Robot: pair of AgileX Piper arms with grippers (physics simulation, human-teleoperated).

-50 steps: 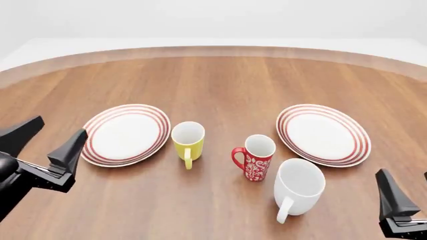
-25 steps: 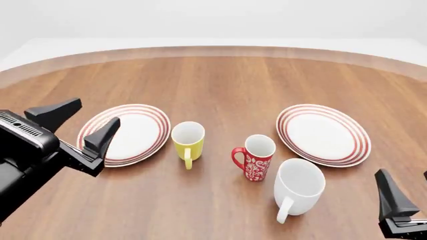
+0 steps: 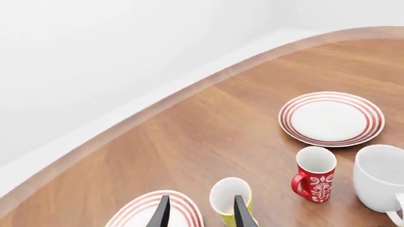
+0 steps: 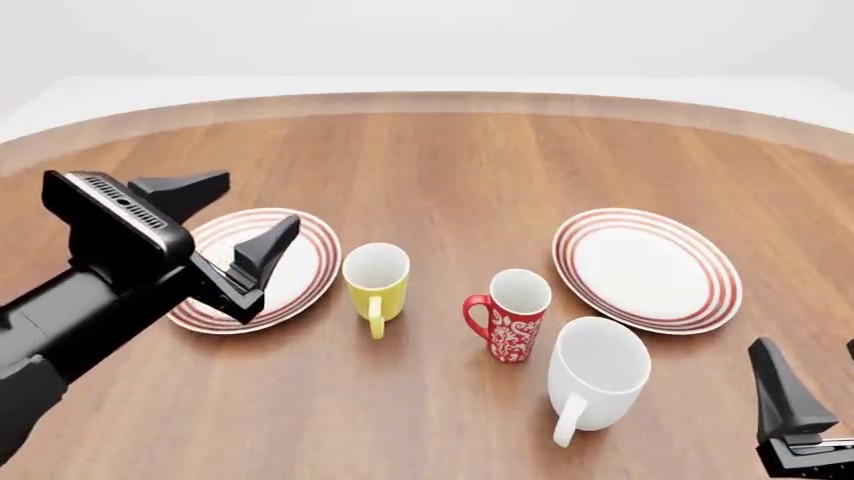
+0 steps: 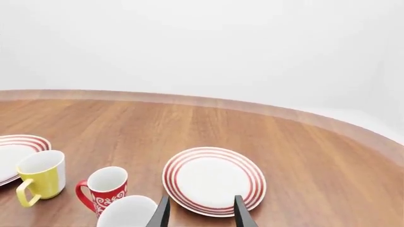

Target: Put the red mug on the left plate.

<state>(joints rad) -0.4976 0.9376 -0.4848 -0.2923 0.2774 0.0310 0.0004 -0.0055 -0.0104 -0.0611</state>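
1. Red mug (image 4: 514, 316): upright on the wooden table (image 4: 467, 160), near the centre of the front view; white floral pattern; white inside; loop handle at its 9 o'clock; touched by neither gripper.
2. White mug (image 4: 597, 372): larger, plain; just beside the red mug at its 4 o'clock; handle towards 7 o'clock.
3. Yellow mug (image 4: 376, 283): plain, upright; near the red mug at its 10 o'clock; handle towards 6 o'clock.
4. Left plate (image 4: 318, 262): round, white, red concentric rings; just beside the yellow mug at its 9 o'clock; partly covered in the front view by the left gripper; bears nothing visible.
5. Right plate (image 4: 647, 267): same pattern; at the red mug's 2 o'clock, apart from it; bears nothing.
6. Left gripper (image 4: 224, 220): above the left plate's near-left part; fingers spread wide, holding nothing; its wrist view shows the yellow mug (image 3: 230, 194) just past one fingertip.
7. Right gripper (image 4: 801, 395): low at the front view's 5 o'clock corner, well apart from the red mug; fingers apart in its wrist view, holding nothing.
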